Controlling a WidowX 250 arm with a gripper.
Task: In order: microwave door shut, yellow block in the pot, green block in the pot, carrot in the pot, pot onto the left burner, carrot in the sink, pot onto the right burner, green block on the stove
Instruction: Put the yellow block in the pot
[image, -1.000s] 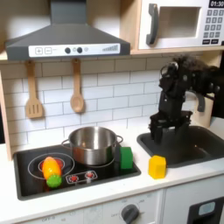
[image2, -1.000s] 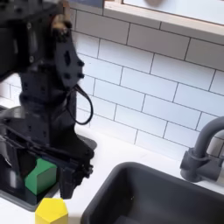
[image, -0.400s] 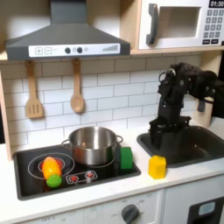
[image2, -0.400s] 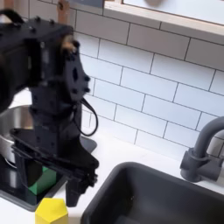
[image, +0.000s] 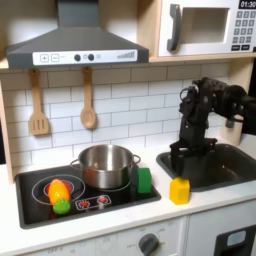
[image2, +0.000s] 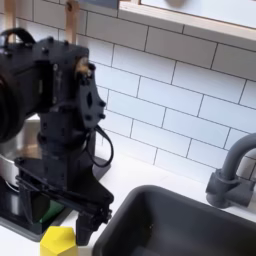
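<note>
In the first exterior view, my gripper (image: 183, 159) hung pointing down above the white worktop (image: 190, 214), at the near-left corner of the sink (image: 222, 165) and just behind the yellow block (image: 179, 190); its dark fingers blended together there, so I could not tell from this side how far apart they stood. The yellow block sat on the worktop between the stove (image: 85, 195) and the sink. The pot (image: 105, 165) stood on the stove's right burner, with the green block (image: 144, 181) upright just beside it on the cooktop's right edge. The carrot (image: 59, 192) lay on the left burner, its lime tip toward the front. Above, the microwave door (image: 201, 28) was shut flush with its frame. Two wooden utensils (image: 88, 100) hung on the tiled wall under the range hood (image: 78, 43). In the second exterior view, my gripper (image2: 84, 218) pointed down beside the sink (image2: 190, 222) rim, its fingers (image2: 92, 222) fully open and holding nothing, with the yellow block (image2: 58, 241) low at the frame's edge just below them, not touched. The green block (image2: 47, 212) showed behind my arm, next to the pot (image2: 8, 170). The faucet (image2: 234, 172) curved up at the second exterior view's right.
</note>
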